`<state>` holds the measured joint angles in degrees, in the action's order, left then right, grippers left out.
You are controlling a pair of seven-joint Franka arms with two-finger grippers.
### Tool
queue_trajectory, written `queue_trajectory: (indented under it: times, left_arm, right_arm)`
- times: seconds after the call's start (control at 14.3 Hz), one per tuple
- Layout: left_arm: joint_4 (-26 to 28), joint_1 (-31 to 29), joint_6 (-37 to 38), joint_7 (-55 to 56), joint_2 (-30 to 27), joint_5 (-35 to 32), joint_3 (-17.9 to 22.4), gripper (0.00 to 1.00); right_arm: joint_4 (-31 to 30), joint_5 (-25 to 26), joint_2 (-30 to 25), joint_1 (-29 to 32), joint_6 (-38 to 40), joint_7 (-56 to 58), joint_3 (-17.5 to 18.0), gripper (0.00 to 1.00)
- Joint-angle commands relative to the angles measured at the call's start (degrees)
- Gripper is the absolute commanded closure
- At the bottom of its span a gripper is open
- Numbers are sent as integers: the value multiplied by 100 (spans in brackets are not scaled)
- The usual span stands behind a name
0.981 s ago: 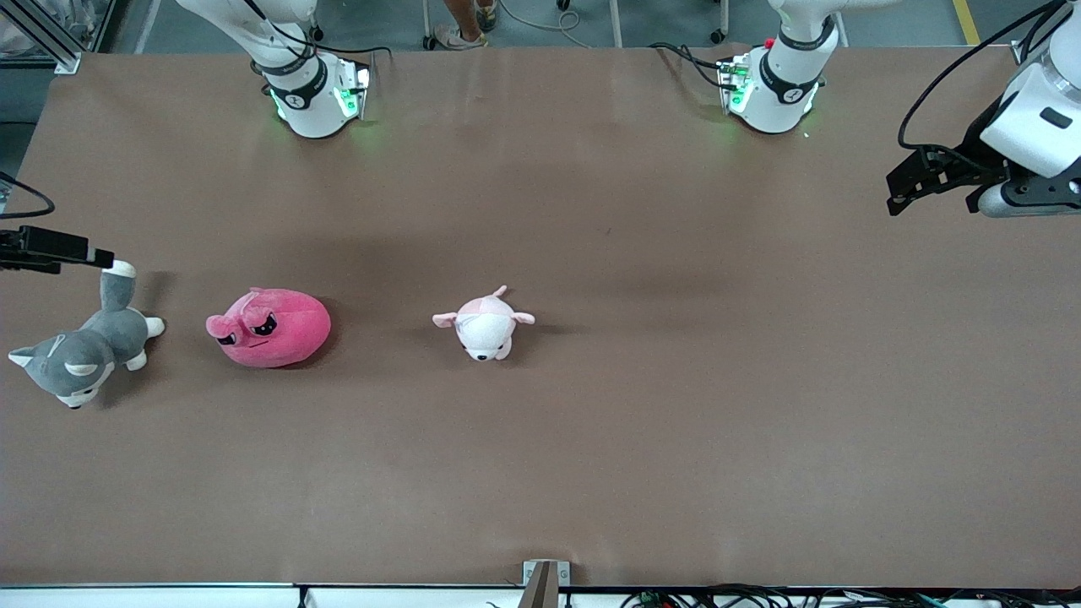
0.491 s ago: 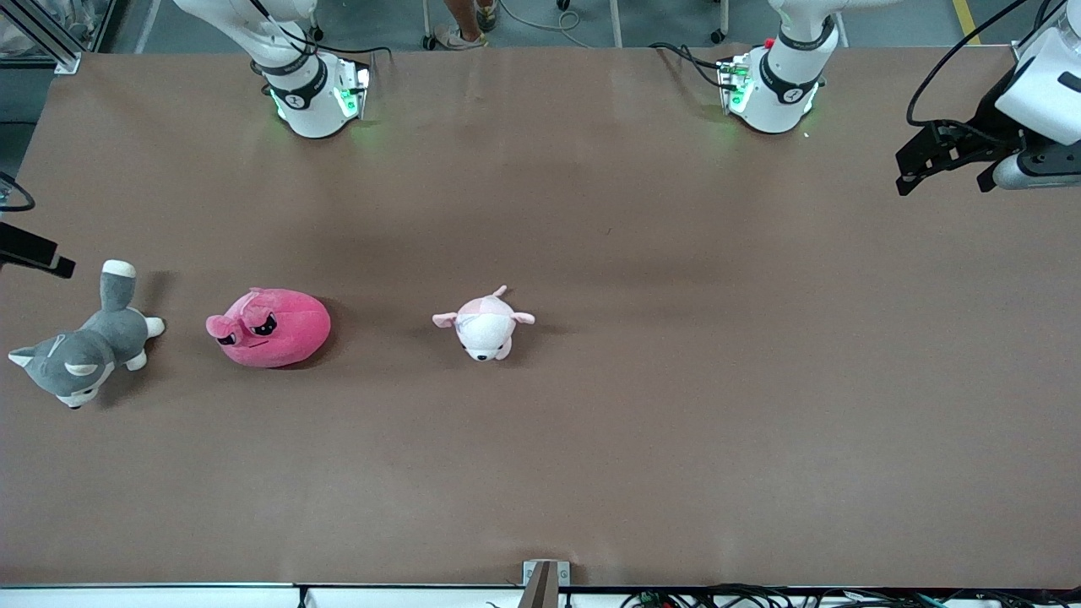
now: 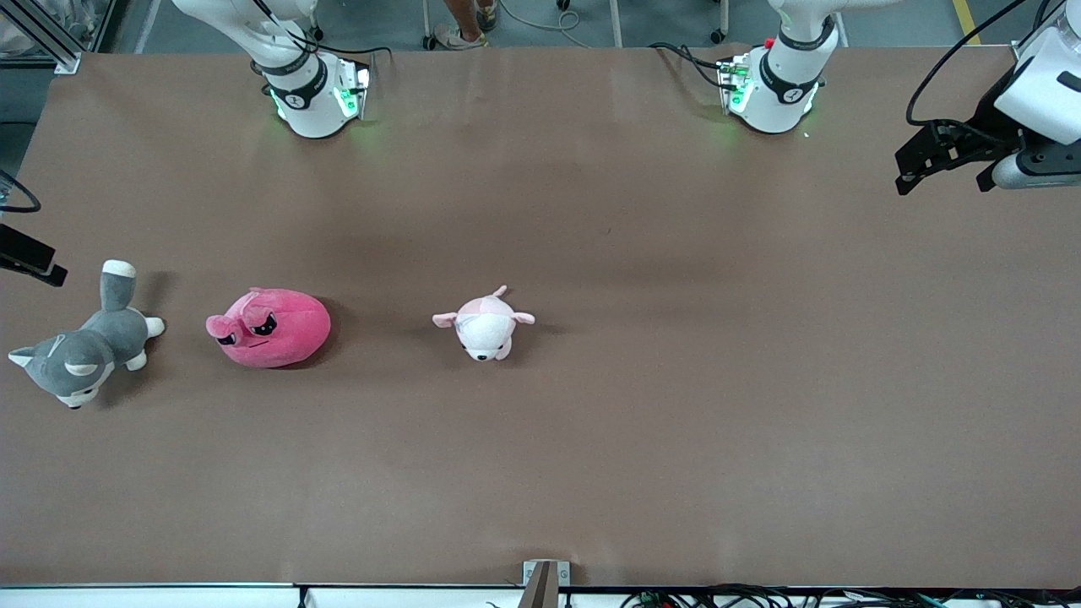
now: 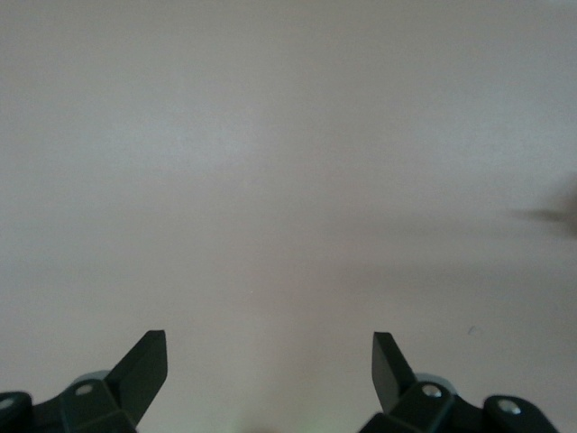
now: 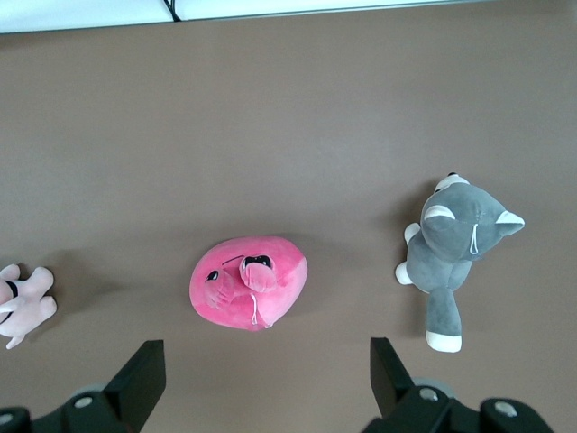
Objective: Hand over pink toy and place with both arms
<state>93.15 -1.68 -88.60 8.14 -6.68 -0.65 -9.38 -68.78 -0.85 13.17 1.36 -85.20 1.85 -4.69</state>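
Observation:
The pink toy point(image 3: 268, 329), a hot-pink blob plush with angry black eyes, lies on the brown table point(image 3: 676, 405) toward the right arm's end. In the right wrist view the pink toy point(image 5: 248, 293) lies well clear of my right gripper point(image 5: 266, 356), whose fingers stand wide open and empty. In the front view only a black part of the right gripper point(image 3: 32, 257) shows at the table's end, above the husky's tail. My left gripper point(image 3: 942, 184) hangs open over the left arm's end of the table. In its wrist view the left gripper point(image 4: 268, 347) has only bare table in front of it.
A grey-and-white husky plush point(image 3: 80, 355) lies beside the pink toy, closer to the right arm's end; it also shows in the right wrist view as the husky point(image 5: 455, 248). A pale pink-and-white plush point(image 3: 483, 325) lies near the table's middle. The two arm bases point(image 3: 312, 97) stand along the table's edge.
The right gripper has drawn back off the husky's tail toward the table's end. The left gripper has risen and shifted a little toward its end. The toys have not moved.

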Motion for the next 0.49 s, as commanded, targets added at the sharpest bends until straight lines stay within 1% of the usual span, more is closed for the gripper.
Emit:
queue_trajectory:
  times: [0.0, 0.07, 0.14, 0.21, 0.28, 0.35, 0.42]
  left_arm:
    - [19, -26, 80, -84, -79, 83, -11, 0]
    - [19, -26, 89, -84, -79, 83, -11, 0]
    - [19, -17, 89, -84, -70, 83, -11, 0]
    - [28, -17, 89, -84, -70, 83, -11, 0]
    - [28, -8, 98, -84, -70, 83, -11, 0]
    - [28, -8, 98, -84, -70, 83, -11, 0]
    - [28, -8, 98, -84, -70, 83, -11, 0]
  right_arm:
    - [-470, 120, -367, 5, -329, -97, 21, 0]
    - [-470, 111, -385, 31, -330, -97, 64, 0]
    - [-505, 120, -429, 162, -348, -71, 186, 0]
    - [-688, 120, -542, 363, -435, -62, 362, 0]
    - [-1012, 120, -752, 470, -558, -62, 511, 0]
    - [-1232, 137, -885, 453, -628, -70, 513, 0]
    - [-1252, 138, -903, 445, -629, -71, 513, 0]
